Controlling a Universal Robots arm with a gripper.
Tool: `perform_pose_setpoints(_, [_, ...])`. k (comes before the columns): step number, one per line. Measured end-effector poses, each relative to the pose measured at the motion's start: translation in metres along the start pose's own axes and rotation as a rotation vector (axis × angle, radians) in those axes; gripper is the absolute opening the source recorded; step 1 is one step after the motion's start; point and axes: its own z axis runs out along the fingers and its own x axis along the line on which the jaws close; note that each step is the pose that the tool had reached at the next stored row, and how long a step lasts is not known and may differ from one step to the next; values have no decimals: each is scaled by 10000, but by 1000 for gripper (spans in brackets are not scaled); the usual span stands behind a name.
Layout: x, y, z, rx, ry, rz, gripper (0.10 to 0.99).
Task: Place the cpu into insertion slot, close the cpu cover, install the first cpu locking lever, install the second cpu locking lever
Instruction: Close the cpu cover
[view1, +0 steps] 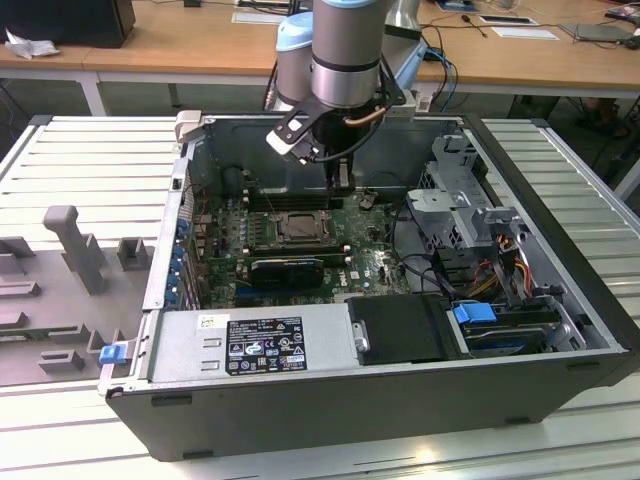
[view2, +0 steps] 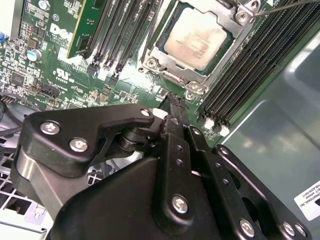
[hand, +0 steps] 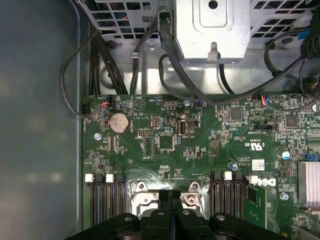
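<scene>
The arm reaches down into the open computer case (view1: 300, 415), which lies on its side on the ribbed metal table (view1: 90, 150). The gripper (view1: 340, 180) sits low over the green motherboard (view1: 370, 265), just beside the insertion slot (view1: 275, 230), on the exterior view's right of it.

In the first wrist view, the gripper (hand: 170, 196) has its two black fingers pressed together, with only a thin seam between them and nothing seen in their hold. In the second wrist view the gripper (view2: 172, 102) has its tip close to the socket's near edge; whether it touches cannot be told.

The cpu (view2: 196, 36) is seated in the slot, and its pale metal face shows through the window of the cpu cover (view2: 167, 70). The cover lies flat around the chip. A thin wire locking lever (view2: 285, 6) runs off past the socket's corner, and its latching cannot be told.

Long black memory slots (view2: 240, 60) flank the socket on both sides, and one of them holds a green memory module (view2: 82, 22) standing on edge.

The case also holds a silver power supply (view1: 250, 345) along the near wall, with a black shroud (view1: 400, 330) beside it. A metal drive cage (view1: 460, 195) sits at the exterior view's right, with cables (view1: 500, 265) trailing from it. On the board, a coin battery (hand: 118, 121) sits in its round holder.
</scene>
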Motion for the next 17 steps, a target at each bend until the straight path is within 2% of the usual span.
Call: perform_pose_setpoints(17, [-1,-56,-3,0,0,0,106])
